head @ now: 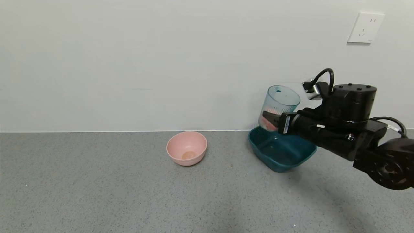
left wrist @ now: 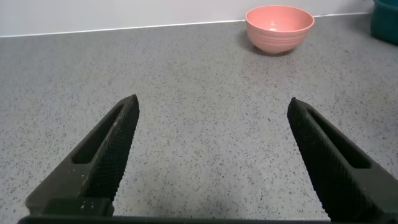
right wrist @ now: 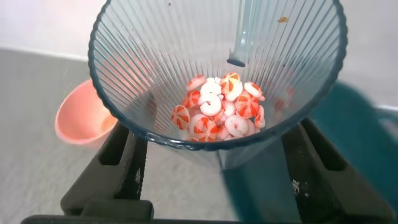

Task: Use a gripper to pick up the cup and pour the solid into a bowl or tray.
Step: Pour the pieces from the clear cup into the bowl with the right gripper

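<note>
My right gripper (head: 271,118) is shut on the cup (head: 278,103), a blue-tinted ribbed clear cup, and holds it in the air over the far left part of the dark teal tub (head: 284,151). The cup leans a little, mouth up. The solid (head: 267,123), orange-red and white discs, lies in the cup's bottom. In the right wrist view the fingers (right wrist: 127,165) flank the cup (right wrist: 155,68), with the solid (right wrist: 221,109) inside and the tub (right wrist: 351,146) below. My left gripper (left wrist: 212,104) is open and empty over bare counter.
A round pink bowl (head: 187,148) stands left of the tub; it also shows in the left wrist view (left wrist: 279,26) and the right wrist view (right wrist: 84,118). The white wall lies just behind both containers, with an outlet (head: 365,27) on it. The grey counter stretches to the front.
</note>
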Robot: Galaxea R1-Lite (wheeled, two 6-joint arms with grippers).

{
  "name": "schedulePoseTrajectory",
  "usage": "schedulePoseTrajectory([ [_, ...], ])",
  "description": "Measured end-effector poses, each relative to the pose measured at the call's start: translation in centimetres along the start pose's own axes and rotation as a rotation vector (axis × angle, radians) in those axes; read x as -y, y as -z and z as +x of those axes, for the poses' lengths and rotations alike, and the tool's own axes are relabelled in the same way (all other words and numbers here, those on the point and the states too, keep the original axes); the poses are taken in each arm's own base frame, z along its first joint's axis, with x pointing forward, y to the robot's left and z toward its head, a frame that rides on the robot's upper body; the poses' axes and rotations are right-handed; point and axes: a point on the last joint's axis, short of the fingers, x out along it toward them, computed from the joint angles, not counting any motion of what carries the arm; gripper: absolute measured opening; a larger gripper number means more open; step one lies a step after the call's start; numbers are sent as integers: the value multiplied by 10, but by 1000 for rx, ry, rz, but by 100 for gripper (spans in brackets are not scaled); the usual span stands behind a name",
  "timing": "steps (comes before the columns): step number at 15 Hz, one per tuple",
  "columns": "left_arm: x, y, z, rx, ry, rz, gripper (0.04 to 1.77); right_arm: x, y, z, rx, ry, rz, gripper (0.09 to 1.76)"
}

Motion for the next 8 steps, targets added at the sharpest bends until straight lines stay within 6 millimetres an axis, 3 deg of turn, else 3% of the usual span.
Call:
schedulePoseTrajectory([
  [8, 0, 0, 0, 0, 0, 0, 172, 73, -42, -11, 93, 215, -22, 132],
])
